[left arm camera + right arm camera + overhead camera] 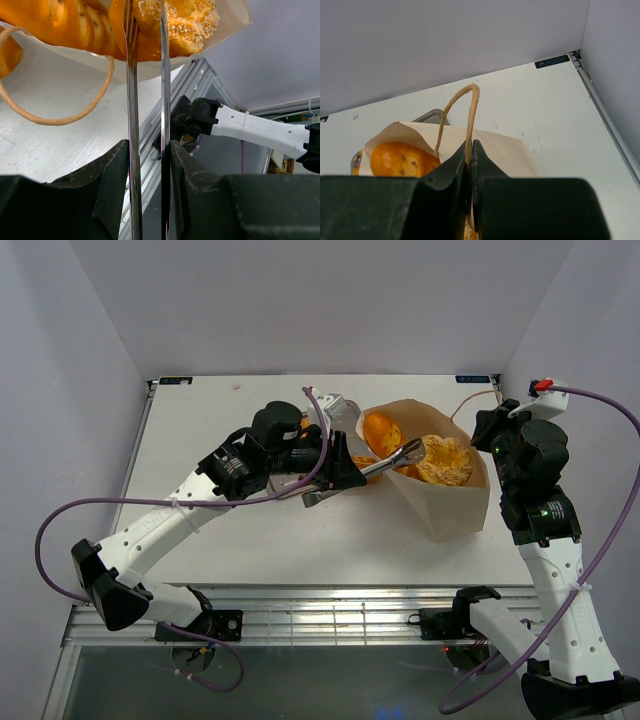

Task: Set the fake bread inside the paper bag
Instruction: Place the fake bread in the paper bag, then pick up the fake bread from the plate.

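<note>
metal tongs (392, 459) clamped in my left gripper (147, 155) reach into the paper bag (455, 512), tips at a seeded fake bread (447, 462) inside; my right gripper (470, 152) pinches the bag's string handle (471, 107).

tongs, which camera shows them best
The left wrist view: both blades of the tongs run up from the left end effector to the sesame-crusted bread. The top view shows them only as a short silver bar reaching into the paper bag. The right wrist view does not show them.

Shiny metal tongs (390, 462) stretch above the white table (225, 530), a silver tray's corner (431, 116) showing nearby
</note>
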You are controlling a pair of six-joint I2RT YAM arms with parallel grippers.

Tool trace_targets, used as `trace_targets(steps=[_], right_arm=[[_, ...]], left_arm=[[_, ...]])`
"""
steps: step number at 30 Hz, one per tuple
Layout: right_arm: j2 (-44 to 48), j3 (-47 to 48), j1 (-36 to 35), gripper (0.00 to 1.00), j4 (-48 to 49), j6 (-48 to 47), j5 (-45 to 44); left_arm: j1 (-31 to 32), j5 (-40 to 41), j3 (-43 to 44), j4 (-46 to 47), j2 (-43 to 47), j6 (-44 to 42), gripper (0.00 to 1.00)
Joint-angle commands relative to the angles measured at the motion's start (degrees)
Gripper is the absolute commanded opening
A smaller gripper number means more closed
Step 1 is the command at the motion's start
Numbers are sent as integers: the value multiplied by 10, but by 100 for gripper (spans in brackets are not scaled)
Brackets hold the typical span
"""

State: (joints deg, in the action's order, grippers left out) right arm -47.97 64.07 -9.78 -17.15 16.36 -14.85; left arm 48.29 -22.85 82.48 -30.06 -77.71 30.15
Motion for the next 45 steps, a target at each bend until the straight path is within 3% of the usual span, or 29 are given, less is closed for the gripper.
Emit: trace_targets(steps=[1,8,14,21,26,37,41,45], right_arm=[[8,13,-1,8,15,7,-2],[7,12,-1,8,14,3,-6],[7,9,-1,8,15,-1,-15],[5,11,-1,8,16,3,-11],[12,10,-1,8,13,-6,-18],[-12,22,-1,8,-14,10,-44],[-38,44,-1,8,-54,24,-94],[-45,45,1,8,-67,30,-104]], left_arm=[[2,-10,-6,30,30,-6,47],[1,56,9,12,63,-25,47],[1,117,80,-17,96,-69,47],[0,68,98,-33,49,-60,50],[1,87,76,-15,63,-55,50],[1,287,152,-140,113,-102,44],[0,367,112,-184,156,-102,44],[1,376,41,-208,186,-81,45]])
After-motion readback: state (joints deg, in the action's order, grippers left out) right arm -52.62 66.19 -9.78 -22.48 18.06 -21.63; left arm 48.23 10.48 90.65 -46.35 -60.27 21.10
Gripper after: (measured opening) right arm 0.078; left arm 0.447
